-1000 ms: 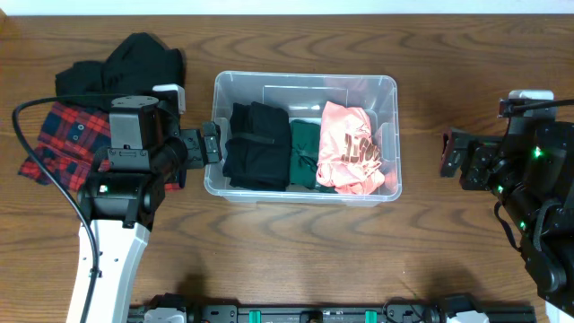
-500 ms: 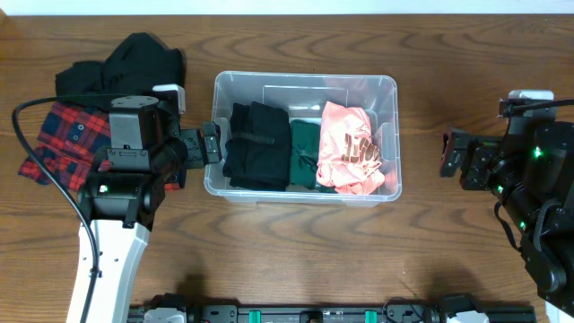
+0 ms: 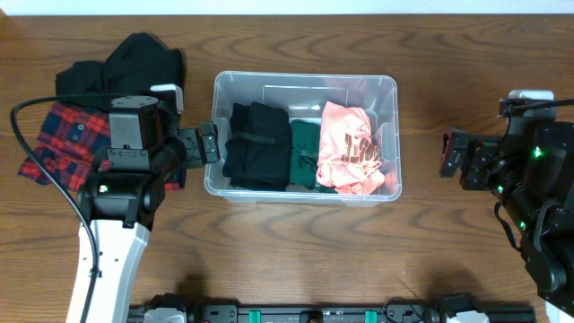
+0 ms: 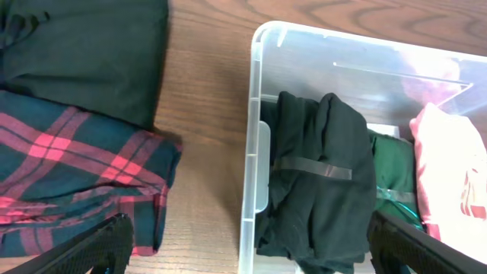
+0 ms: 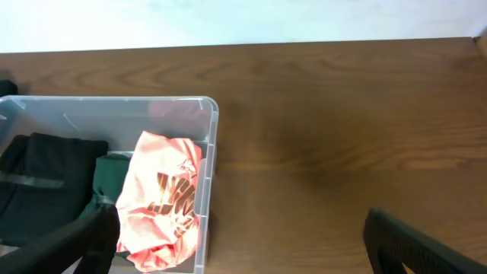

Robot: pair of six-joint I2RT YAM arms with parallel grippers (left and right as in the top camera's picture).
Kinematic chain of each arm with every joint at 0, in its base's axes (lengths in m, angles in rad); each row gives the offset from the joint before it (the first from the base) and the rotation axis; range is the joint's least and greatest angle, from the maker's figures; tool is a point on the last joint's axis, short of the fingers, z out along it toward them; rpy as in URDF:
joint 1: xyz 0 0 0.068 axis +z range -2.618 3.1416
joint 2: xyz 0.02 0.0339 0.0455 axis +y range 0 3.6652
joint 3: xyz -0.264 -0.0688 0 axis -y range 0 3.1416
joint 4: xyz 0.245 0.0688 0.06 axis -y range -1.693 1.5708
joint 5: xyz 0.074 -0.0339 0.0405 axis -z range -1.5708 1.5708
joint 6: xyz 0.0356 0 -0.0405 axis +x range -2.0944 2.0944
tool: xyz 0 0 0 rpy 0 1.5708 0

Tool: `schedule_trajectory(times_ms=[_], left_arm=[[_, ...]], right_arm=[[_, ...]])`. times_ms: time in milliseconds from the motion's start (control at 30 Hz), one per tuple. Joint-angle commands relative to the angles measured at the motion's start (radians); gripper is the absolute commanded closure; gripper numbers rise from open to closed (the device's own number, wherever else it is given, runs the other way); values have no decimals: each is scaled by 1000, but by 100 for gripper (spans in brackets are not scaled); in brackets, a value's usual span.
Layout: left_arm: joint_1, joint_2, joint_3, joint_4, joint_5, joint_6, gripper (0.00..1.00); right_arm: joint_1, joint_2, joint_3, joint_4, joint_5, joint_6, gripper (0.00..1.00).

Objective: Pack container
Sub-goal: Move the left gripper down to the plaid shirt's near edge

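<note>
Brown wood-grain table carries everything. Clear plastic container sits flat on it btwn the two grippers. One short wall is on the side of the left gripper, not touching it, can't tell how far off. The other short wall is well apart from the right gripper, w/ wood showing in the gap. Behind the left gripper, on the side away from the container, a red-and-black plaid shirt lies folded on the wood. A black garment lies just beside the shirt, toward the table's far edge. Their edges meet; can't tell which overlaps. In front of the right gripper there is only wood up to the container wall.
</note>
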Motion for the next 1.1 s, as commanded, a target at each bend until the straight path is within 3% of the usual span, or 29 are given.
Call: schedule_trajectory(times_ms=[0,167,400,500,633,767,1067], left_arm=[[5,-7,12,-2,-28,9,2],[5,-24,12,-4,-75,9,2],[5,-80,15,-55,-273,-30,2],[23,-116,39,-113,-389,-81,2],[137,-157,113,-278,-429,-177,2],[328,-185,156,-396,-422,-232,2],[626,-126,156,-377,-98,-299,2]], right_arm=[[-8,-2,7,-2,6,-18,1],[-8,-2,7,-1,6,-18,1],[-8,-2,7,-2,6,-18,1],[-8,-2,7,-2,6,-18,1],[-8,-2,7,-2,6,-18,1],[-8,-2,7,-1,6,-18,1],[-8,-2,7,-1,6,-18,1]])
